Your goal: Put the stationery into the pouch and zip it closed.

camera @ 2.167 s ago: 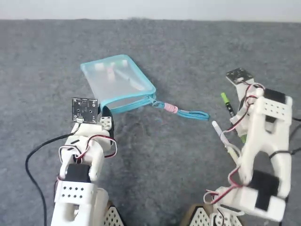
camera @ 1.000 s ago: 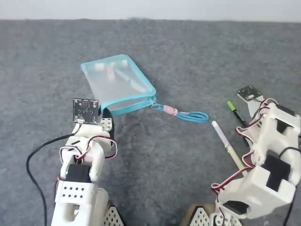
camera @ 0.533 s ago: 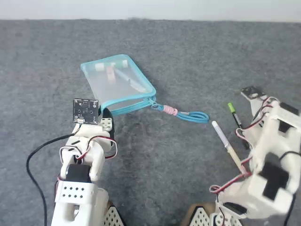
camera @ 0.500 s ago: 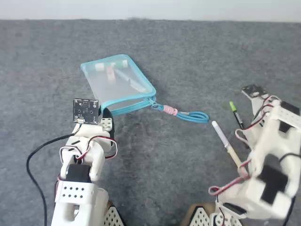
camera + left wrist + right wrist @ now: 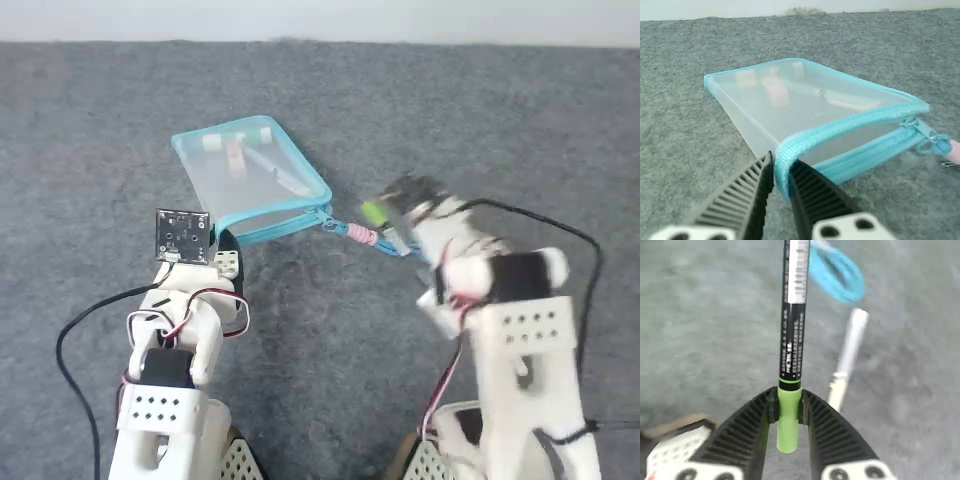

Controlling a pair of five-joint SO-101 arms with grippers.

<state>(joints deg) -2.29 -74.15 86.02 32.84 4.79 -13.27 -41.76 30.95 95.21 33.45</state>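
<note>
Left arm: Your left arm stands at the lower left of the high view, its wrist reaching up toward the frame's centre left.
Left gripper: Your left gripper (image 5: 780, 163) has its fingers nearly together, pinching the blue trim at the near corner of the pouch.
Pouch: The pouch (image 5: 250, 180), clear mesh with blue edging, lies with only its far end on the grey mat (image 5: 500, 110) in the upper left of the high view. One corner of it is in your left gripper.
Contents: Several small pieces of stationery (image 5: 776, 93) show through the mesh, among them a pink block and pale sticks.
Zip: The slider sits at the pouch's right-hand corner. You cannot tell from these views whether the mouth is fully closed.
Cord: A pink bead and blue loop cord (image 5: 358, 232) trails from that corner toward the centre of the high view, lying on the mat.
Right gripper: Your right gripper (image 5: 788, 398), at centre right of the high view just beyond the cord, is clamped on the green end of the pen.
Pen: The black pen (image 5: 793, 315) juts straight out from those fingers, held off the mat.
White pen: A white pen (image 5: 847, 347) lies on the mat near the cord's loop, untouched.
</note>
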